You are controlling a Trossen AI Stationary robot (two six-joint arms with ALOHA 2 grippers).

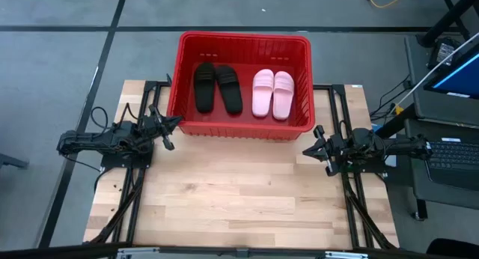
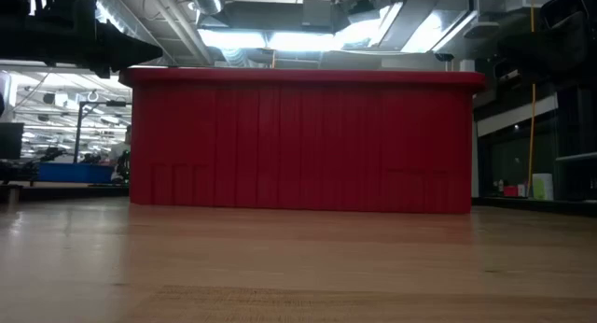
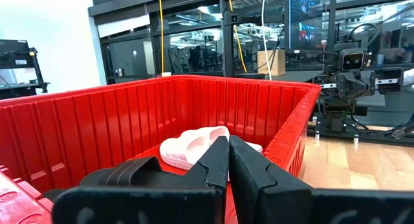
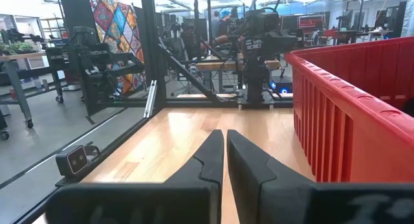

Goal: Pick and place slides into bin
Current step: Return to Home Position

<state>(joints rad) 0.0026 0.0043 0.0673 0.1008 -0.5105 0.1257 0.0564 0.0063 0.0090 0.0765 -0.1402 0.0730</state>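
Grey flooring is seen around a pale wooden bench (image 1: pixel 239 199), with a monitor (image 1: pixel 458 70) and a keyboard (image 1: pixel 456 156) off beyond the right arm (image 1: pixel 389 148). In the right wrist view a bright patterned hanging (image 4: pixel 116 36) is shown behind dark framing. Faint raised marks on the jaw bases in both wrist views are cut off and cannot be read.

The bin (image 1: pixel 243 39) is set at the far middle of the bench, and all four slides are lying flat inside it. The two black slides (image 1: pixel 203 87) are placed side by side in the half nearer the left arm (image 1: pixel 105 143). The two pink slides (image 1: pixel 263 93) are placed side by side in the half nearer the right arm.

The left jaws are held together, with only a thin slit between them, at the bin's near corner and above its rim. From there the pink pair is seen straight ahead of the tips and a black slide just to one side, lower down.

The right jaws are likewise pressed together and carry nothing. They are held just off the bin's other near corner, apart from it, and are pointed along the ribbed front wall, which runs past on one side. No slide is seen ahead of these jaws.
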